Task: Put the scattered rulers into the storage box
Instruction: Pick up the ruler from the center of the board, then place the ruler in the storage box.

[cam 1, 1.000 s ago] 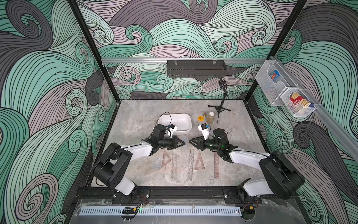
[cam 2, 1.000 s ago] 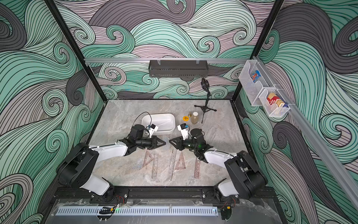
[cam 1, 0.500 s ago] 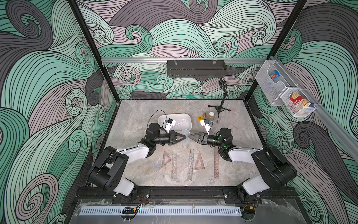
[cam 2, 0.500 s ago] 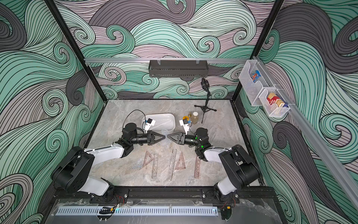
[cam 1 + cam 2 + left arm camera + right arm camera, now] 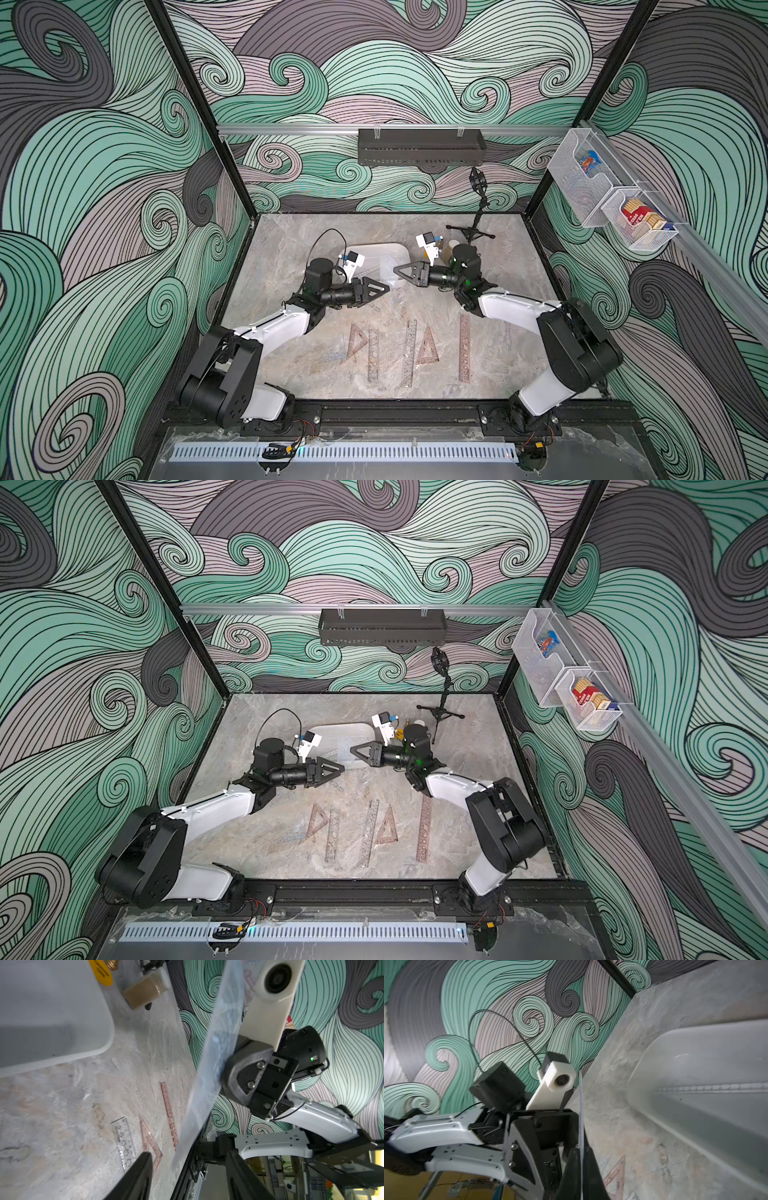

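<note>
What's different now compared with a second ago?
The bluish ruler changed hands: the left hand opened and let it go, while the right hand closed on it. Both hands also shifted a little toward the box. The box and the rulers lying on the table stayed put.

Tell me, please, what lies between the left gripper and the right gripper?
A see-through bluish ruler, pinched by the right gripper, in front of the open left gripper; the left wrist view shows it clearly.
</note>
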You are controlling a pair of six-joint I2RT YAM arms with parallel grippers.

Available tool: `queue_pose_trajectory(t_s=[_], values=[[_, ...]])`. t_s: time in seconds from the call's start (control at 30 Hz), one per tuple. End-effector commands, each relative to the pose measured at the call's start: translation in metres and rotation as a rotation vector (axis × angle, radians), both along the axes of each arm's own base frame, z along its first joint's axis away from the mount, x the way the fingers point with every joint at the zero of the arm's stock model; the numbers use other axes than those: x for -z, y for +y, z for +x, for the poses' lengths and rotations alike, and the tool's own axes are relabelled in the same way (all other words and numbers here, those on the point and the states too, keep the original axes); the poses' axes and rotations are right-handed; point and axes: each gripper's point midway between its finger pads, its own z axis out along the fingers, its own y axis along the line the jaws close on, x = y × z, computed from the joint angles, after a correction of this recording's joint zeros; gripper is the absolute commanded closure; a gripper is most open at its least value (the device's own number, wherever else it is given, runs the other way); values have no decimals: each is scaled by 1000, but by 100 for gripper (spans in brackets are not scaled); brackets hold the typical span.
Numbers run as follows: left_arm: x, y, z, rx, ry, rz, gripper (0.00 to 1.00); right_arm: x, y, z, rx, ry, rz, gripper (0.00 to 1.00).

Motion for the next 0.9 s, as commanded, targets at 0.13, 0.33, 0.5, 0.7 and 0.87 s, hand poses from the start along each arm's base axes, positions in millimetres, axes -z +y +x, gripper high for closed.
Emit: queue_pose_trajectory(t_s=[0.13,0.33,0.5,0.7,0.87], values=[[42,64,27,-201,37,303,33,76,17,81,93,-26,-340,100],[55,74,32,-223,59,339,33,103,39,107,104,-18,-409,100],[61,74,30,-217,72,344,33,122,50,106,74,20,-434,100],[64,75,29,-214,75,348,33,137,53,100,57,51,-448,100],[64,74,29,-211,76,347,33,147,51,100,58,62,-468,95]])
